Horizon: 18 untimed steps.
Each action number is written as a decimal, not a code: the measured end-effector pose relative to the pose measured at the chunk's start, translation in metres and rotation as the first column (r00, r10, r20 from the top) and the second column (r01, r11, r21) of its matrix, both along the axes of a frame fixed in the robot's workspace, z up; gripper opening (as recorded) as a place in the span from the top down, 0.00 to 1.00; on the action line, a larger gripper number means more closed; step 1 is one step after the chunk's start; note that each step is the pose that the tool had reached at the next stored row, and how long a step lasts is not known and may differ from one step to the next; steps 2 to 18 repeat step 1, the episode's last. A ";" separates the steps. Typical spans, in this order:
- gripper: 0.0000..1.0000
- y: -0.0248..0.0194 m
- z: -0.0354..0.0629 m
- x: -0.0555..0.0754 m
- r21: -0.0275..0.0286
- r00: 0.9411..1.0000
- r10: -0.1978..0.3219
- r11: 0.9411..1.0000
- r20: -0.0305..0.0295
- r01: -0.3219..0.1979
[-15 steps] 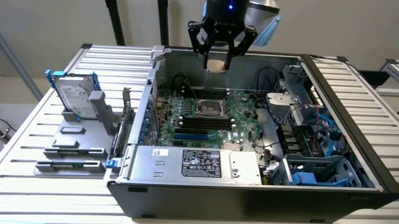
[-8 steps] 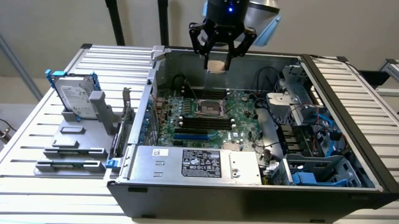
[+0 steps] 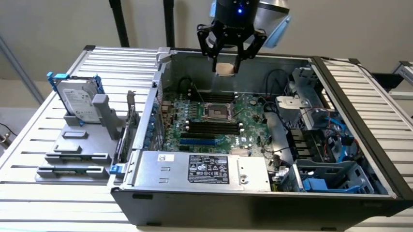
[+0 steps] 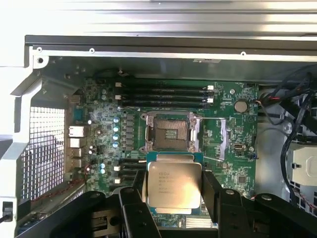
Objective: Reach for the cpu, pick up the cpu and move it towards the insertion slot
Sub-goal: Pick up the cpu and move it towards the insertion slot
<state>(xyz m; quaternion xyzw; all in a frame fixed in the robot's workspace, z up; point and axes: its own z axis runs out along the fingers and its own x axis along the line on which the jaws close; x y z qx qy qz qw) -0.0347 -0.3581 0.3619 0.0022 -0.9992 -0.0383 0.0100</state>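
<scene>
The gripper (image 4: 173, 191) is clenched on the cpu (image 4: 174, 184), one black finger (image 4: 214, 191) against each opposite edge of the chip, so it hangs flat between the jaws with its silvery printed face turned up toward the wrist. Gripping by the edges leaves that face bare. In the exterior view the gripper (image 3: 226, 62) holds the cpu (image 3: 225, 68) in the air above the open computer case (image 3: 335, 82), its printed face facing up, well clear of the motherboard (image 3: 248, 108).

Just beyond the jaws in the wrist view lies the slot (image 4: 171, 130), a square socket with a shiny metal frame and dark centre, open and unfilled. The chip's edges run roughly parallel to the frame. In the exterior view the slot (image 3: 216, 112) sits below the jaws and nearer the camera, apart from the chip. Farther off run long black memory slots (image 4: 163, 94), then the case's far wall.
</scene>
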 end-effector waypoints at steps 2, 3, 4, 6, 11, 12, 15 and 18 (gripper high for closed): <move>0.45 0.0000 0.0000 0.000 0.000 1.000 0.000 1.000 0.000 0.000; 0.45 0.0000 0.0000 0.000 0.000 1.000 0.000 1.000 0.000 0.000; 0.45 0.0000 0.0000 0.000 0.000 1.000 0.000 1.000 0.000 0.000; 0.45 0.0000 0.0000 0.000 0.000 1.000 0.000 1.000 0.000 0.000; 0.45 0.0000 0.0000 0.000 0.000 1.000 0.000 1.000 0.000 0.000; 0.45 0.0000 0.0000 0.000 0.000 1.000 0.000 1.000 0.000 0.000; 0.45 0.0000 0.0000 0.000 0.000 1.000 0.000 1.000 0.000 0.000; 0.45 0.0000 0.0000 0.000 0.000 1.000 0.000 1.000 0.000 0.000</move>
